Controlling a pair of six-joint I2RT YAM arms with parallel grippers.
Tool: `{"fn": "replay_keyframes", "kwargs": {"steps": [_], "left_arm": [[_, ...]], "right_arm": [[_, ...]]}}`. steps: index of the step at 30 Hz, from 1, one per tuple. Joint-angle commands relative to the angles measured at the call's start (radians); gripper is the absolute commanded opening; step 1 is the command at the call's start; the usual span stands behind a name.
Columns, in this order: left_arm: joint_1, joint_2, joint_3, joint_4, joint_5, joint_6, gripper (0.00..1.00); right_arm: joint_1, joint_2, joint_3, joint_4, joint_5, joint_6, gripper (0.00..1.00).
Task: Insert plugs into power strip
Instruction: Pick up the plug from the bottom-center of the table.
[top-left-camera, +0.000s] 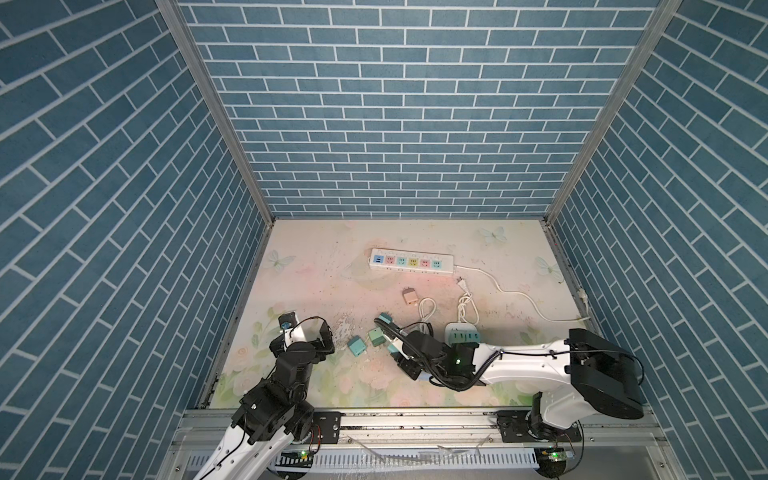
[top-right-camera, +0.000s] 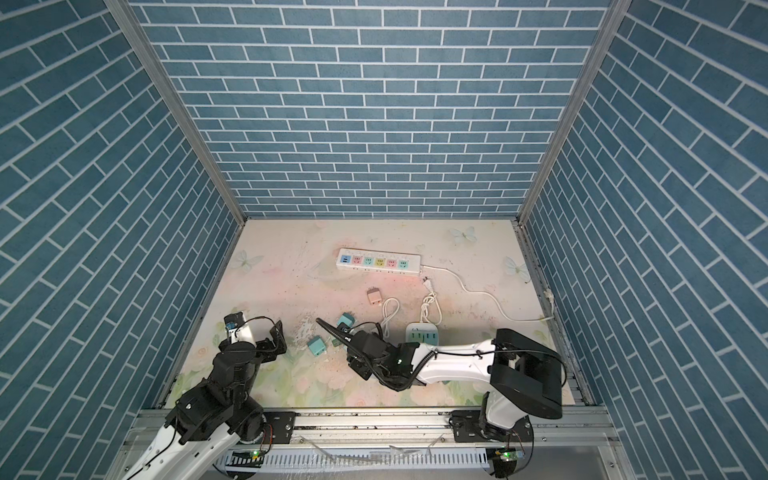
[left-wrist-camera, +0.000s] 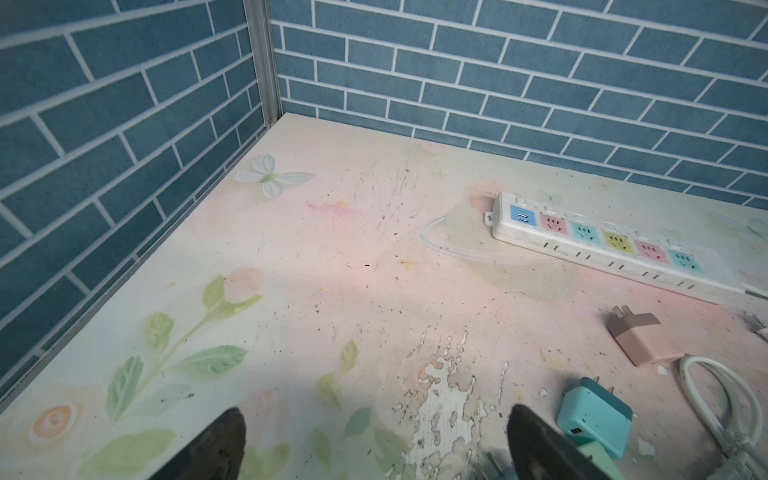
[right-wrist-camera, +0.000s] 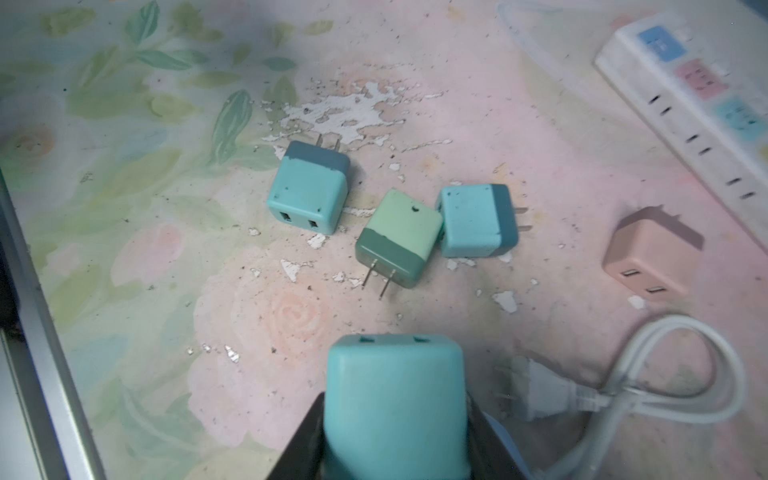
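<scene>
The right gripper (right-wrist-camera: 395, 415) has its 2 black fingers (right-wrist-camera: 301, 453) clamped on a smooth teal plastic cube plug (right-wrist-camera: 392, 374). This plug has rounded corners and 2 small slots on its far face, and is held near the loose plugs. The left gripper (left-wrist-camera: 374, 449) stands spread wide, with nothing between its dark fingers (left-wrist-camera: 220, 444).

Four plugs lie on the table:
- a scuffed teal cube plug with a darker cap (right-wrist-camera: 309, 187);
- a pale green cube plug with 2 metal prongs (right-wrist-camera: 399, 237);
- a second teal cube plug (right-wrist-camera: 473, 220), just beside the green one;
- a pinkish-tan cube plug (right-wrist-camera: 648, 253), farther off.

The long white plastic power strip (left-wrist-camera: 582, 237) shows 6 square faces: blue, pink, teal, yellow, pink, teal. None holds a plug, and its markings are too small to read. A looped white cord (right-wrist-camera: 623, 395) lies near.

The pastel floral table (left-wrist-camera: 332, 270) is scratched and speckled, with white patches where the print is flaking. Blue brick-pattern walls (left-wrist-camera: 498, 83) meet at an aluminium corner post (left-wrist-camera: 262, 62).
</scene>
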Motion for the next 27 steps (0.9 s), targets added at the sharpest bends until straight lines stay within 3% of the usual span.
{"fn": "replay_keyframes", "kwargs": {"steps": [1,6,12,15,18,21,23,27], "left_arm": [[0.006,0.000,0.031,0.037,0.056,0.052,1.00],[0.006,0.053,0.064,0.119,0.229,0.020,0.94],[0.003,0.247,0.161,0.191,0.420,-0.007,0.89],[0.004,0.333,0.220,0.208,0.545,0.018,0.88],[0.003,0.394,0.295,0.170,0.600,-0.002,0.87],[-0.010,0.421,0.339,0.174,0.680,-0.003,0.80],[-0.039,0.426,0.355,0.176,0.694,0.003,0.78],[-0.130,0.439,0.414,0.148,0.616,0.032,0.77]], "right_arm": [[-0.012,-0.080,-0.053,0.094,0.120,-0.085,0.15],[-0.046,-0.213,-0.145,0.196,0.180,-0.171,0.11],[-0.132,-0.356,-0.222,0.325,0.186,-0.307,0.07],[-0.164,-0.412,-0.231,0.378,0.154,-0.397,0.06],[-0.178,-0.457,-0.247,0.485,0.113,-0.510,0.04],[-0.185,-0.480,-0.285,0.612,0.057,-0.615,0.02],[-0.195,-0.476,-0.313,0.689,0.030,-0.653,0.02],[-0.208,-0.450,-0.295,0.730,0.008,-0.772,0.00]]}}
